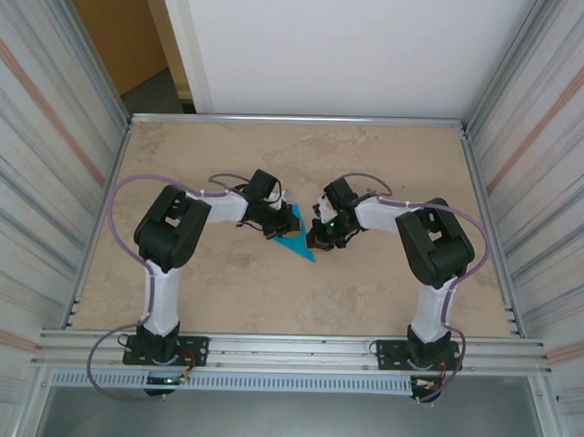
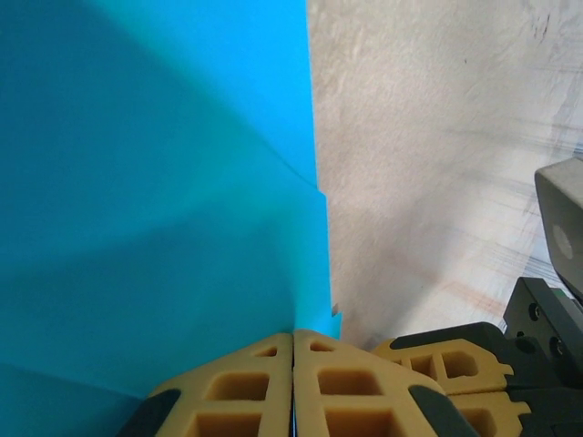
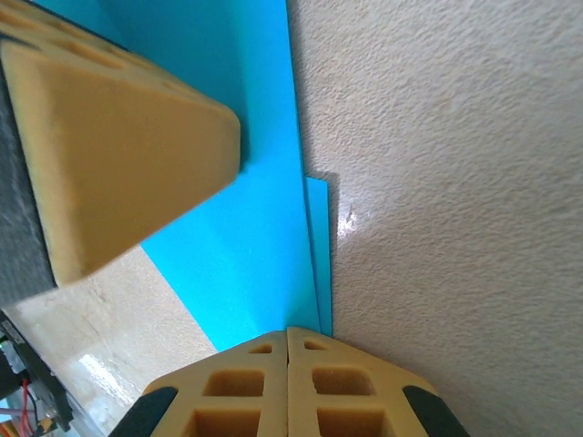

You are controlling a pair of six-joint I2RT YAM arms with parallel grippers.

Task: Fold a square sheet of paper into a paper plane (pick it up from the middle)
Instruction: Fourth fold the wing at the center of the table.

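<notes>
The folded blue paper (image 1: pixel 297 240) is at the middle of the table (image 1: pixel 223 283), between the arms. The left gripper (image 2: pixel 293 344) is closed tight, pressing down on the paper. The right gripper (image 3: pixel 288 337) presses it likewise.

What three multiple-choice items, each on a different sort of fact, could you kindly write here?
1. Where is the folded teal-blue paper sheet? A. middle of the beige table B. far left corner C. the floor
2. What colour are the right gripper's finger pads? A. red B. yellow-tan C. green
3. How is the left gripper? A. wide open B. shut, pressing on the paper C. holding a pen
1A, top view shows it mid-table; 2B, its wrist view shows them; 3B, it presses on the paper with shut fingers.
</notes>
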